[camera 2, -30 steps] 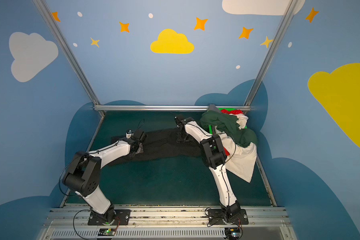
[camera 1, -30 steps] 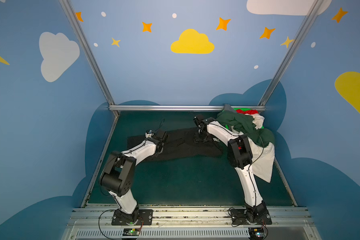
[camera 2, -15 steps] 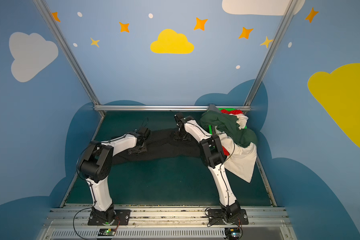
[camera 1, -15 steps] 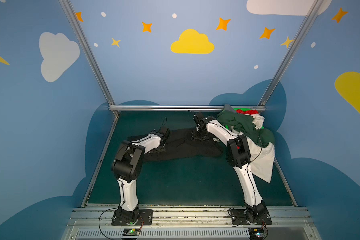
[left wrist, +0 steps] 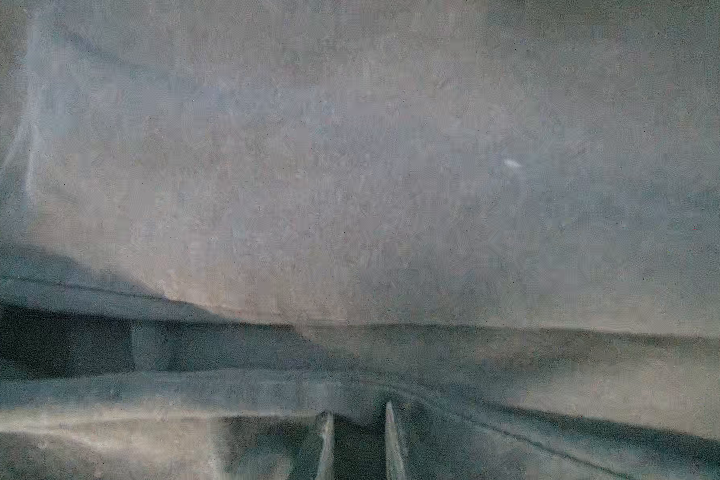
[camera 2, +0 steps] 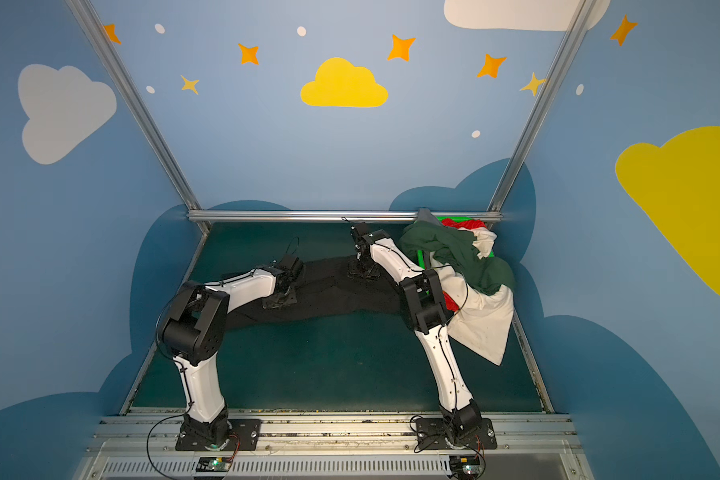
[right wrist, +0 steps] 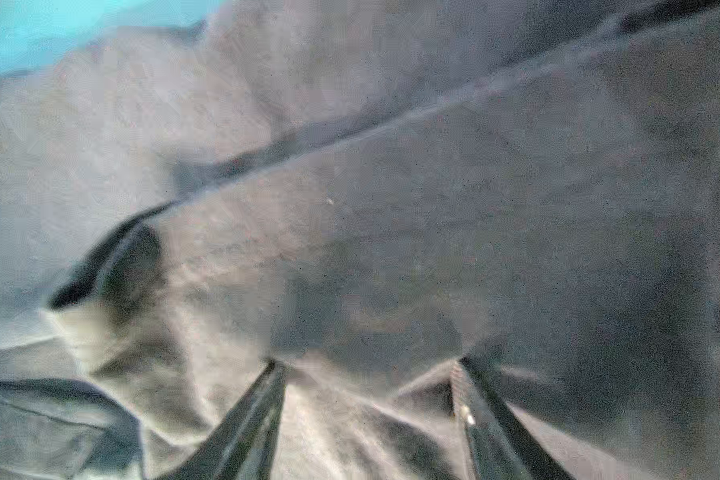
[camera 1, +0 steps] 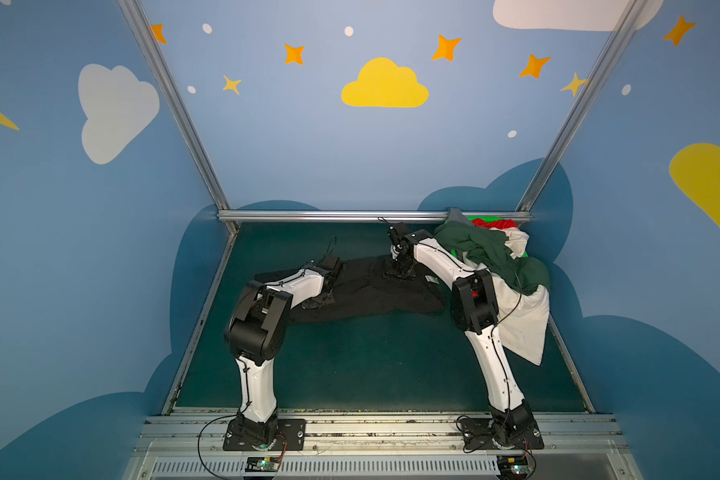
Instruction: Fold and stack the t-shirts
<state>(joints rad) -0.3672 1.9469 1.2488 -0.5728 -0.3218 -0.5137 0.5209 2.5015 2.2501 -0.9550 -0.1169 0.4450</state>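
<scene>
While L gripper [left wrist: 358,411] pinches black t-shirt [camera 1: 375,291] fold, R gripper [right wrist: 366,363] sits open on it.

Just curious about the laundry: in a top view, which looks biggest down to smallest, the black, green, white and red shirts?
1. black shirt
2. green shirt and white shirt, about alike
3. red shirt, mostly hidden

Black t-shirt [camera 1: 375,291]: soft, matt, creased cloth on a dark, matt, faintly grainy table mat [camera 1: 350,365]. At far right, dark green t-shirt [camera 1: 491,253], white t-shirt [camera 1: 520,324] and red t-shirt [camera 1: 500,225] are dull soft cloth over a shiny plastic basket [camera 1: 489,217]. The frame rail [camera 1: 329,215] is brushed metal. The robot arms [camera 1: 257,386] have smooth, glossy white and black shells.
</scene>
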